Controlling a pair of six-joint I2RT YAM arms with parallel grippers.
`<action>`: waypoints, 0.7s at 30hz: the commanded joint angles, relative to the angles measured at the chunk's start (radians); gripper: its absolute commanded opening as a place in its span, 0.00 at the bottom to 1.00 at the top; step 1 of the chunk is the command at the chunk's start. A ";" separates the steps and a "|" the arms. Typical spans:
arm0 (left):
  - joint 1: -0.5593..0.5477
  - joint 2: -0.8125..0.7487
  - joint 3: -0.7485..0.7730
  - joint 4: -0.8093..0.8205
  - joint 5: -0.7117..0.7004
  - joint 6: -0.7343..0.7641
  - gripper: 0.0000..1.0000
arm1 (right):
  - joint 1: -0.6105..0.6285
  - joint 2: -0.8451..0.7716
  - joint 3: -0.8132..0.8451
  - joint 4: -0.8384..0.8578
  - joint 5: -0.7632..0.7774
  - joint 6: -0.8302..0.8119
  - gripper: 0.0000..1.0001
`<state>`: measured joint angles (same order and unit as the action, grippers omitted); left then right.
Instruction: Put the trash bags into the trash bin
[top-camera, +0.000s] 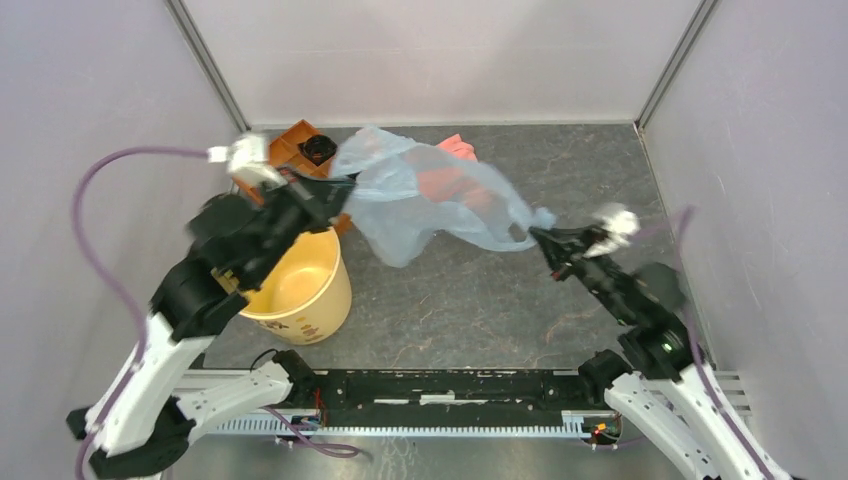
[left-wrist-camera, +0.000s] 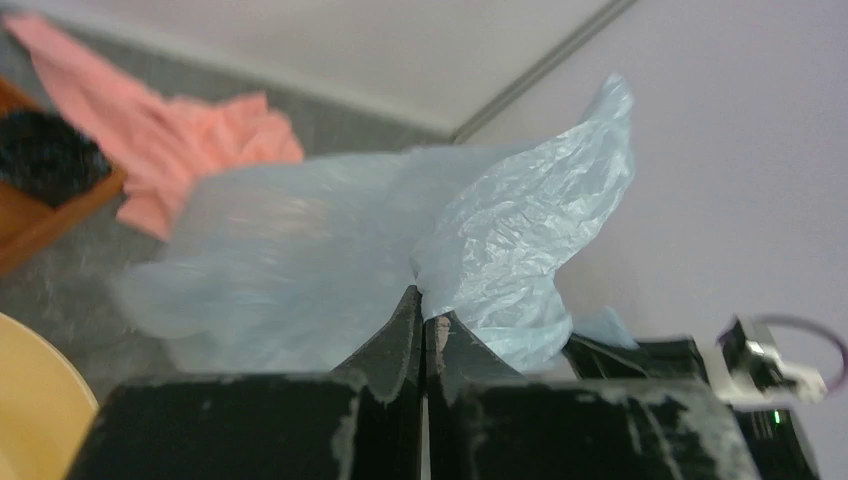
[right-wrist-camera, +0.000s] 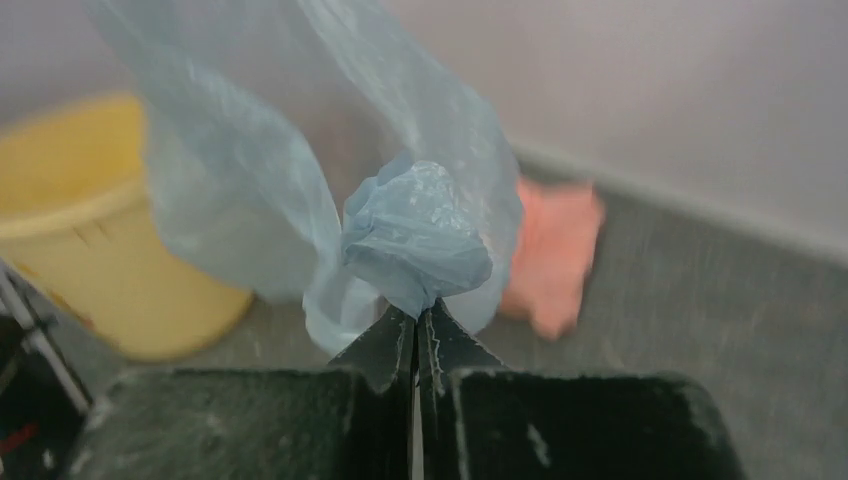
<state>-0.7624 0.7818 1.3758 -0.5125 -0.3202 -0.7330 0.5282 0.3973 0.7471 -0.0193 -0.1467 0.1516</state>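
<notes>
The pale blue translucent trash bag (top-camera: 420, 200) hangs stretched in the air between both grippers, above the table. My left gripper (top-camera: 345, 183) is shut on its left edge, just beyond the far rim of the tan-yellow trash bin (top-camera: 300, 285). My right gripper (top-camera: 535, 235) is shut on its bunched right corner. In the left wrist view the bag (left-wrist-camera: 500, 230) rises from the closed left gripper (left-wrist-camera: 424, 312), and the bin's rim (left-wrist-camera: 30, 400) shows at lower left. In the right wrist view the bag (right-wrist-camera: 415, 235) bunches at the closed right gripper (right-wrist-camera: 417, 312), with the bin (right-wrist-camera: 110, 220) at left.
A salmon-pink cloth (top-camera: 455, 175) lies on the table behind the bag, also in the left wrist view (left-wrist-camera: 190, 140). An orange-brown tray (top-camera: 300, 145) with a black item stands at the back left. Walls close in on both sides and the back.
</notes>
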 joint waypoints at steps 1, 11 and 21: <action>-0.001 0.201 0.068 -0.265 0.133 0.018 0.02 | -0.002 0.070 -0.077 -0.190 0.026 0.063 0.00; -0.002 0.086 -0.004 0.130 0.296 -0.151 0.02 | -0.001 0.019 0.152 -0.154 -0.046 -0.017 0.01; -0.013 0.326 0.117 0.073 0.428 -0.072 0.02 | -0.001 0.188 0.113 -0.092 -0.084 -0.018 0.01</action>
<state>-0.7650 0.9974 1.4372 -0.4244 0.0299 -0.8330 0.5282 0.5507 0.8684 -0.1619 -0.1951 0.1486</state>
